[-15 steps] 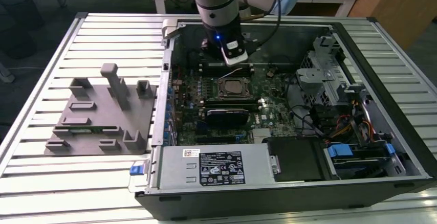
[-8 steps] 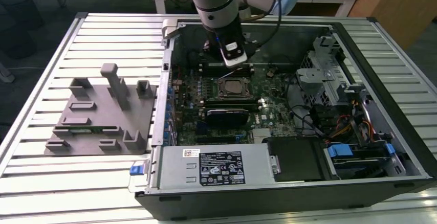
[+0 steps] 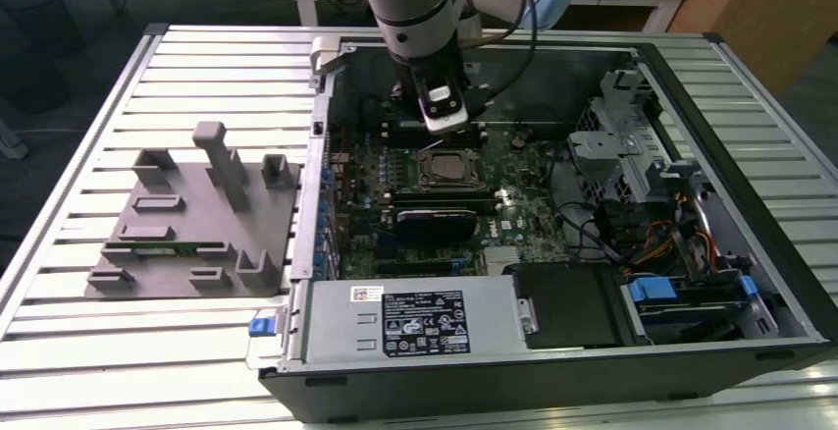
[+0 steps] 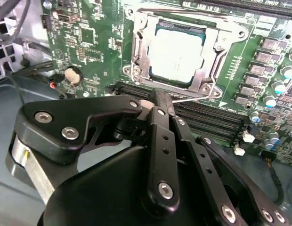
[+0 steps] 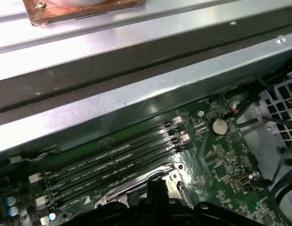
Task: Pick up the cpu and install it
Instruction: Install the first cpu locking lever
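The cpu (image 4: 176,52), a small square chip with a pale silver lid, lies in the metal socket frame (image 4: 141,52) on the green motherboard (image 4: 94,33). In the exterior view the cpu (image 3: 449,166) sits in the middle of the open computer case. My gripper (image 3: 446,124) hangs just behind it, over the board. In the second wrist view the gripper (image 4: 159,96) has its black fingers pressed together with nothing between them. The tips are beside the socket's thin wire lever (image 4: 193,96), at the edge of the memory slots (image 4: 207,117).
A grey tray (image 3: 183,224) with upright holders lies on the slatted table at the exterior view's left. The case wall (image 5: 136,99) rises close behind the memory slots (image 5: 113,160). A power supply (image 3: 419,317), cables (image 3: 654,243) and drive cages crowd the case.
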Controlling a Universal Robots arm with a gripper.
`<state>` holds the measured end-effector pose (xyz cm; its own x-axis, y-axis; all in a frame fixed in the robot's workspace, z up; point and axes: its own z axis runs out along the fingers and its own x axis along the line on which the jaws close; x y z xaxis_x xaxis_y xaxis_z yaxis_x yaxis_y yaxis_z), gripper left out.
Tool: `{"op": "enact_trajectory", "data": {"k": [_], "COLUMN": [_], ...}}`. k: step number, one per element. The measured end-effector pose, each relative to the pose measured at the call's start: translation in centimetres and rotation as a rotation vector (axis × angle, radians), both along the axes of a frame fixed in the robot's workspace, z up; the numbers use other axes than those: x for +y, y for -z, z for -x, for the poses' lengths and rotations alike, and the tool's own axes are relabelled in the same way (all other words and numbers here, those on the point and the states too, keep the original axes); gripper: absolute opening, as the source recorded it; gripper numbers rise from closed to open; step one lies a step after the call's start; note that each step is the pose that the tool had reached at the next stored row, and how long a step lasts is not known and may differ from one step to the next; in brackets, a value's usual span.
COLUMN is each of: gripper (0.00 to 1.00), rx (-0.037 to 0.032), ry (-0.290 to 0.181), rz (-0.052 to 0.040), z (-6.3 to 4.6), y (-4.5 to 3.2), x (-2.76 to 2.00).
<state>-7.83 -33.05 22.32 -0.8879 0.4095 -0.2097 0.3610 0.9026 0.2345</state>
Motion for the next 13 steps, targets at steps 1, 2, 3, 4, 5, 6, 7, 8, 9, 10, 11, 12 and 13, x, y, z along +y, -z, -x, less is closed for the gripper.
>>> {"op": "enact_trajectory", "data": {"k": [1,2,3,4,5,6,7,8,9,10,11,12,13], "gripper": [0.11,0.11,0.11,0.11,0.11,0.11,0.11,0.11,0.11,0.11,0.11,0.11,0.11], "rx": [0.0076,0.0154,0.0223,0.0277,0.0328,0.0356,0.0368,0.0377,0.0382,0.0386,0.0388,0.0389,0.0389], "ry": [0.000,0.000,0.000,0.000,0.000,0.000,0.000,0.000,0.000,0.000,0.000,-0.001,-0.002], "rz": [0.0003,0.0004,0.0003,0.0002,0.0007,0.0018,0.0029,0.0031,0.0035,0.0037,0.0040,0.0042,0.0042], "z": [-0.01,-0.02,-0.03,-0.04,-0.05,-0.07,-0.11,-0.15,-0.18,-0.20,-0.21,-0.21,-0.22], "y": [0.07,0.14,0.22,0.31,0.40,0.49,0.58,0.68,0.75,0.82,0.88,0.95,1.00], "x": [0.07,0.14,0.20,0.25,0.30,0.36,0.43,0.52,0.62,0.73,0.85,0.97,1.07]}}
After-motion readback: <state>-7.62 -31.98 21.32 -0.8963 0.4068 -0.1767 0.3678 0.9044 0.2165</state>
